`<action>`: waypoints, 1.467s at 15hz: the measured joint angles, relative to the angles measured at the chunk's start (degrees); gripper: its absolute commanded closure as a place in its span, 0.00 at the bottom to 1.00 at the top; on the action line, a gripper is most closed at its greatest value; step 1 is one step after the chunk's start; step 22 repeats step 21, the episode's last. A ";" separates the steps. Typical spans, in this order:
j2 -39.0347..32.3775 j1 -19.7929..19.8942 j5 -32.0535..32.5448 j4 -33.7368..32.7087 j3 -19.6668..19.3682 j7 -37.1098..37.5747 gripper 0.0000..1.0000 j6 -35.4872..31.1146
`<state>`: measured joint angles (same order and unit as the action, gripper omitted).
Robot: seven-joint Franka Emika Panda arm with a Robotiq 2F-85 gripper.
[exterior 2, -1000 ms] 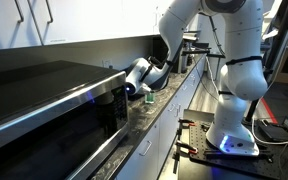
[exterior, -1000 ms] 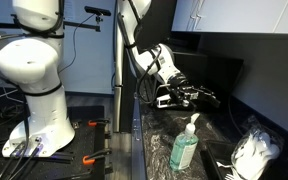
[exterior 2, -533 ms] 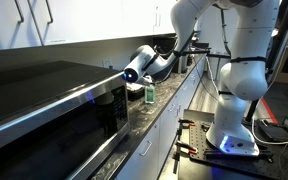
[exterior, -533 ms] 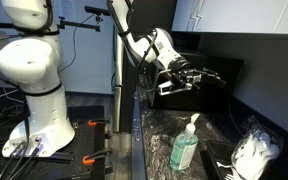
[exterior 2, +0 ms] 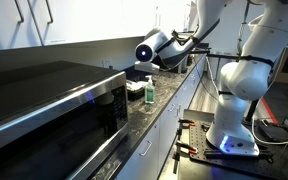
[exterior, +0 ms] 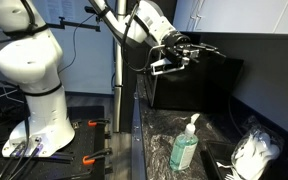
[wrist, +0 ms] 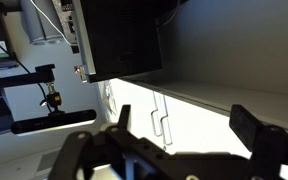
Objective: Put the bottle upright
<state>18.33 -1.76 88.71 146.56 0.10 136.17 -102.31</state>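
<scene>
The bottle [exterior: 186, 145] stands upright on the dark bench [exterior: 159, 128], pump at the top, green liquid showing through its clear body. It sits about midway between the front edge and the wall edge, out in the open stretch past the black oven [exterior: 199, 85]. In an exterior view it shows as a small green shape [exterior 2: 149, 92] just beyond the oven [exterior 2: 44, 105]. A crumpled white bag [exterior: 254, 155] lies near it, toward the wall edge; in an exterior view the bag [exterior 2: 134, 90] sits just beside the bottle, though I cannot tell whether they touch.

The gripper [exterior: 181, 58] hangs high in the air, well apart from the bottle, above the oven's top at that end of the bench. In an exterior view it [exterior 2: 187, 45] points along the bench, lower than the wall cabinets. From the wrist view its fingers [wrist: 84, 150] are spread wide, with nothing between them, and white cupboard doors [wrist: 184, 110] fill the gap. The gripper [wrist: 174, 150] touches nothing.
</scene>
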 measured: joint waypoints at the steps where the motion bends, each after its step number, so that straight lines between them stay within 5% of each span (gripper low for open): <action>1: 2.88 0.01 0.06 1.33 -1.10 -2.18 0.00 -2.84; 7: 16.92 0.06 -0.07 5.67 -10.44 -20.97 0.00 -24.28; 13: 20.34 -0.64 -8.20 5.67 -19.80 -43.94 0.00 -43.60; 19: 19.89 -9.13 -24.25 5.67 -31.21 -70.96 0.00 -50.66; 22: 19.66 -11.62 -26.52 5.63 -33.22 -74.29 0.00 -50.66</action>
